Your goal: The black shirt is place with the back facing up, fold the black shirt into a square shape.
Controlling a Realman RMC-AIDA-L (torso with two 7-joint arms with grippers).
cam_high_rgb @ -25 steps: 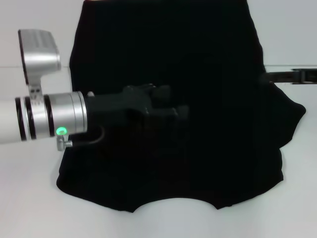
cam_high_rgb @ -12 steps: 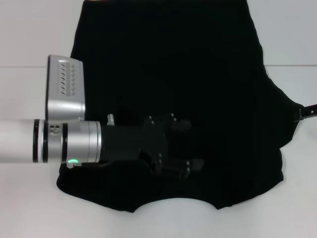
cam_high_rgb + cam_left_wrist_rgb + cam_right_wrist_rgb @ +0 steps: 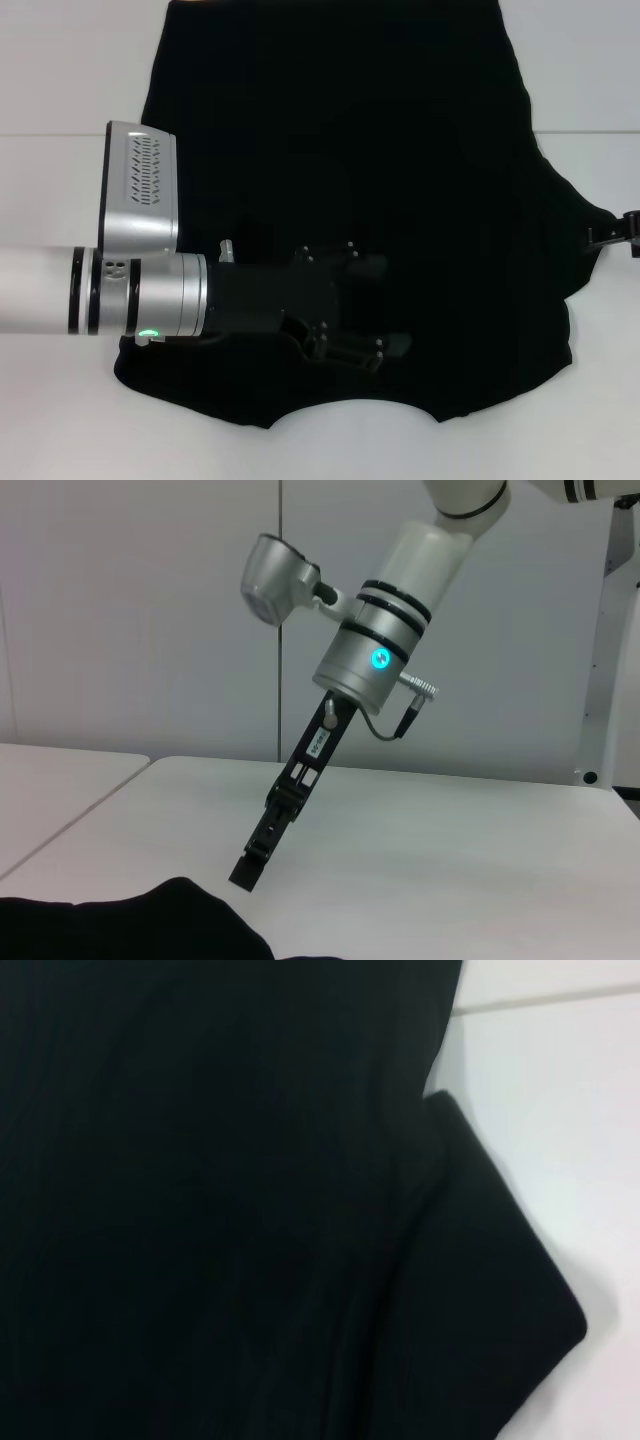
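Left gripper (image 3: 385, 305) over black shirt (image 3: 400, 150) lower middle, jaws apart; right gripper (image 3: 250, 868) beside sleeve, state unclear.

The black shirt (image 3: 400, 150) lies spread flat on the white table (image 3: 60, 70). Its curved neckline faces the near edge, one sleeve sticking out right.

The black shirt (image 3: 400, 150) runs off the head view's top edge; the right gripper (image 3: 612, 232) is cropped at the side, its fingers seemingly hidden.
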